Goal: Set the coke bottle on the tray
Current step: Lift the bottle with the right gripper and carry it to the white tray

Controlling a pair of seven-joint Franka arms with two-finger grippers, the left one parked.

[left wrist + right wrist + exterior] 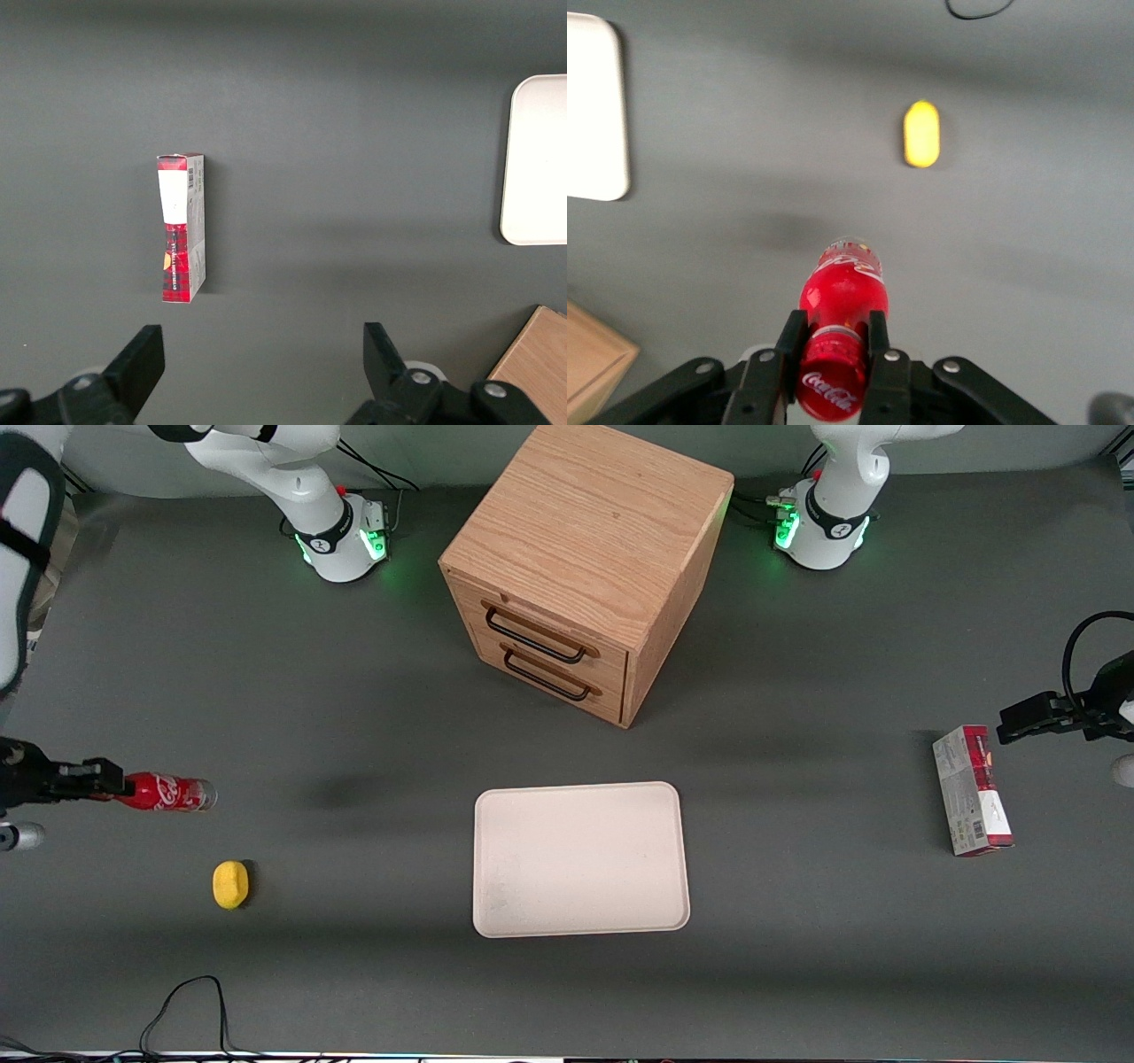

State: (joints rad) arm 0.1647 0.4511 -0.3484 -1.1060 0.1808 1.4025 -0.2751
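Claw [834, 350] clamped on the neck of the coke bottle [842, 301], just below the red cap; both fingers [790, 341] pressed flat against the sides. Bottle held upright, cap end toward the wrist, clear base pointing outward. In the front view, claw [104, 781] at the working arm's end of the desk [354, 717], bottle [166, 792] jutting from it toward the centre. Soft shadow on the desk ahead of the bottle in the wrist view suggests it is lifted, not resting; it is well clear of the desk.

Yellow lemon-like object [230, 884] near the bottle, closer to the front camera, apart from it. Tray [580, 859] at mid-desk, bare, well apart from the bottle, in front of the wooden drawer cabinet [580, 558]. Red-and-grey carton [972, 790] toward the parked arm's end, not involved.

Step judged: grasp secured, carry phase. Nothing on the tray yet.

Next move calls for: enough height to clear the low rim, sideways travel to above the tray's middle, then lowering before release. Bottle round and hanging upright, so likely to tip over if dropped from height; gentle set-down well inside the rim advisable.
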